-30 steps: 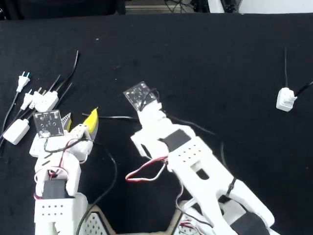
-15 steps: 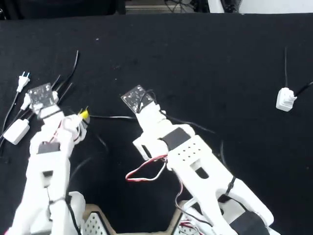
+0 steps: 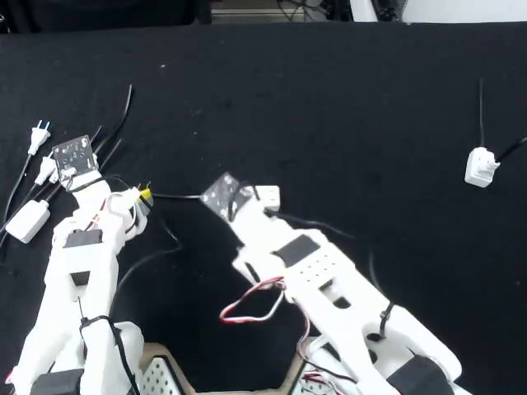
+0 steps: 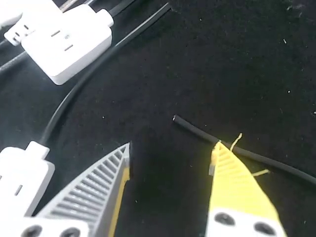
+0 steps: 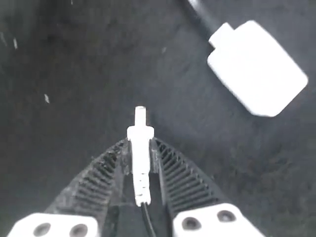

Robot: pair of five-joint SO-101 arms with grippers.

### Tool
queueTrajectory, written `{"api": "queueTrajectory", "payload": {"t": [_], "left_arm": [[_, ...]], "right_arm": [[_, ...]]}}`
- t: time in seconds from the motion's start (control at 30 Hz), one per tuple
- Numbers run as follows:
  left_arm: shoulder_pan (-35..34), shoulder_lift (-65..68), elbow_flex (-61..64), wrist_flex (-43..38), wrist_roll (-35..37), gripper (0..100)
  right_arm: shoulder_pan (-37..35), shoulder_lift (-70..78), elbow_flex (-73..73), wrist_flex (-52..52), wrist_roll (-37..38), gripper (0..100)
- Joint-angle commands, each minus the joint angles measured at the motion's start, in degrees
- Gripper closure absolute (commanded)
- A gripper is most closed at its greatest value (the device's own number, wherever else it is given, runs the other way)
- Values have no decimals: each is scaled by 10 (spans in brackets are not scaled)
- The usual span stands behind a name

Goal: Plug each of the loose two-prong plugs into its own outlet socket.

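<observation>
Gripping a white two-prong plug [image 5: 139, 163] by its body, the right end effector [image 5: 139, 147] was clenched tight on it low over the black desk [image 5: 59, 74]. The prongs poked out past the fingertips, and a black cord left the plug's back end between the fingers. Beyond the prongs and off to one side, apart from them, a white socket block [image 5: 256, 66] lay flat. Its own black lead ran away from its far end.

The left end effector [image 4: 172, 148] was released, its grey finger [image 4: 94, 192] and yellow finger [image 4: 232, 182] spread wide with only bare desk between them. The cut end of a black cable [image 4: 176, 119] lay just past the yellow fingertip, and the cable passed behind that finger. Beside the grey finger sat a white single socket [image 4: 19, 175]. Farther on lay a larger white outlet [image 4: 66, 42] showing one pair of slots, with black cords running alongside it.

From above, a small plug [image 3: 37, 134] lay loose near the desk's left edge, prongs pointing away and cord trailing back toward the near side. Well apart, at the far right, a white fitting [image 3: 478, 167] rested with thin black cords beside it. Whether a plug was seated in it could not be told.
</observation>
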Motion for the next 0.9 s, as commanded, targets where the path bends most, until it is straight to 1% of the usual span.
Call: {"api": "queueTrajectory", "payload": {"t": [0.0, 0.17, 0.63, 0.87], "left_arm": [[-2, -35, -30, 17, 6, 737], [-2, -41, -30, 18, 6, 737], [-2, -41, -24, 18, 6, 737], [-2, -41, -24, 18, 6, 737]], "right_arm": [[12, -4, 29, -14, 36, 988], [12, -11, 31, 5, 37, 988], [11, -6, 36, 6, 41, 987], [11, -5, 36, 6, 57, 987]]}}
